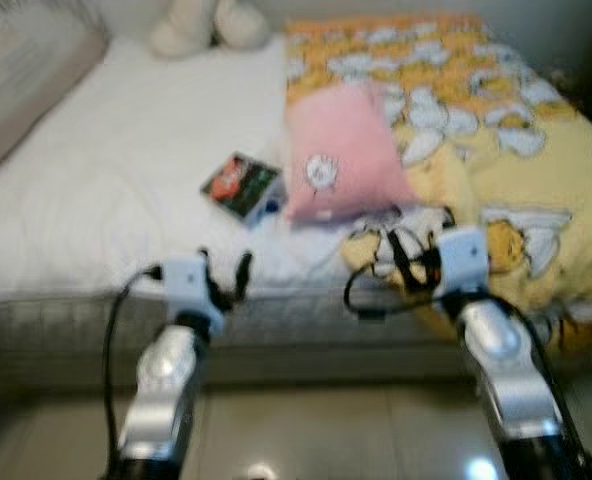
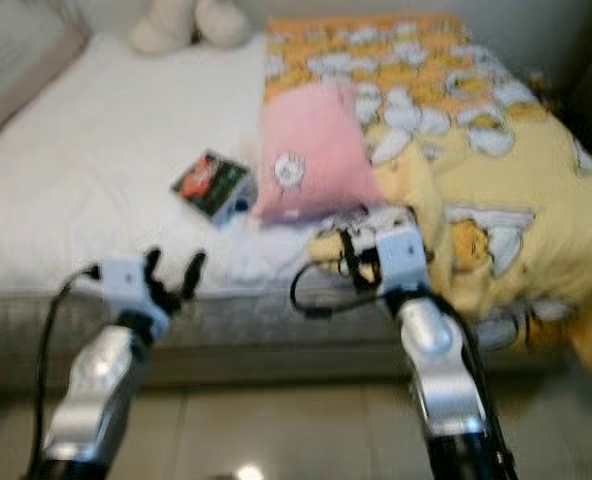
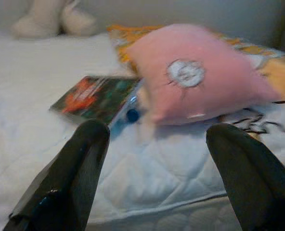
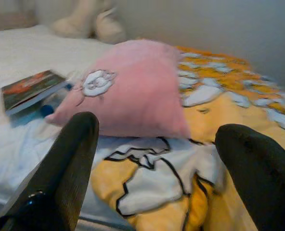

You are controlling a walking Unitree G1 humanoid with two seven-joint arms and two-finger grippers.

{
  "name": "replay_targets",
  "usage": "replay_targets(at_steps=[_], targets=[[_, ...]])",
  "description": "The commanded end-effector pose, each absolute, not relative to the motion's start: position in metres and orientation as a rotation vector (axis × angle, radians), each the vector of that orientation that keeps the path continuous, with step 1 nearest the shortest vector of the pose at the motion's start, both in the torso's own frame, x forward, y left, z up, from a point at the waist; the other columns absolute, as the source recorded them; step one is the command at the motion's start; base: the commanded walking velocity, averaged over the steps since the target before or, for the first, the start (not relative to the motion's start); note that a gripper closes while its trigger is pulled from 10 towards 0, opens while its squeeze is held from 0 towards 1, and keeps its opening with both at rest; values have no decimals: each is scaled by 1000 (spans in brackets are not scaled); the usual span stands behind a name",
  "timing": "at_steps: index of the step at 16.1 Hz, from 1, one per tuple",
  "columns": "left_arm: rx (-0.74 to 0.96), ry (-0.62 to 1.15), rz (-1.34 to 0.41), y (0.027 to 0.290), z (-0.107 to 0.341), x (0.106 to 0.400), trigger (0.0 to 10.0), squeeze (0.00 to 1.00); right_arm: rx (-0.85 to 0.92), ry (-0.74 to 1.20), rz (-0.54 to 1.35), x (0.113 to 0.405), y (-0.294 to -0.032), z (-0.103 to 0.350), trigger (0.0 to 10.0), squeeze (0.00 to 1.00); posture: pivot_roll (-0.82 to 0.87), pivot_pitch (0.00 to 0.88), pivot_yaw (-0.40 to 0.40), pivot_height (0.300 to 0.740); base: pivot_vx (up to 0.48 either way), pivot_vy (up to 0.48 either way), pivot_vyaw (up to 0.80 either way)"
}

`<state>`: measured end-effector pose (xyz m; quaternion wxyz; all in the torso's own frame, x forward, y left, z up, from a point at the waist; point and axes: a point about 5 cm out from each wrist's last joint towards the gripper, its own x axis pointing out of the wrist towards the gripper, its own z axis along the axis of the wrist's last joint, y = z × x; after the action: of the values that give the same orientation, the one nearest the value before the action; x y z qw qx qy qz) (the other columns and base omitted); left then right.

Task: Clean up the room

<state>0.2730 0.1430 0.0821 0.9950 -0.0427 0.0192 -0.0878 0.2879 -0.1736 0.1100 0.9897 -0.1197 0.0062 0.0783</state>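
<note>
A pink pillow (image 1: 344,152) with a small white patch lies in the middle of the bed, partly on a yellow patterned blanket (image 1: 496,150). Beside it on the white sheet rests a book (image 1: 240,185) with a red and green cover, and a small blue object (image 3: 132,115) peeks out next to the book. My left gripper (image 1: 224,272) is open at the bed's near edge, short of the book. My right gripper (image 1: 408,250) is open over the blanket's near corner, just in front of the pillow (image 4: 133,91). Both hold nothing.
A cream plush toy (image 1: 208,24) sits at the head of the bed against the wall. A beige cushion (image 1: 21,70) lies at the far left. The grey mattress edge (image 1: 296,330) runs across in front of me, with tiled floor (image 1: 326,430) below.
</note>
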Motion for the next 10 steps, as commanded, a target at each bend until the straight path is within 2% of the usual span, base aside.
replay_targets(at_steps=[1,5,10], targets=[[-63,27,-159,145,87,275,10000,0,-218,18,144,288,-174,108,10000,0,-211,0,102,740,0,0,0],[-82,10,-207,137,90,272,10000,0,-229,0,139,288,-173,109,10000,0,-209,0,112,740,0,0,0],[-105,-8,-214,134,97,279,10000,0,-252,-47,134,293,-171,118,10000,0,-218,0,125,740,480,0,0]])
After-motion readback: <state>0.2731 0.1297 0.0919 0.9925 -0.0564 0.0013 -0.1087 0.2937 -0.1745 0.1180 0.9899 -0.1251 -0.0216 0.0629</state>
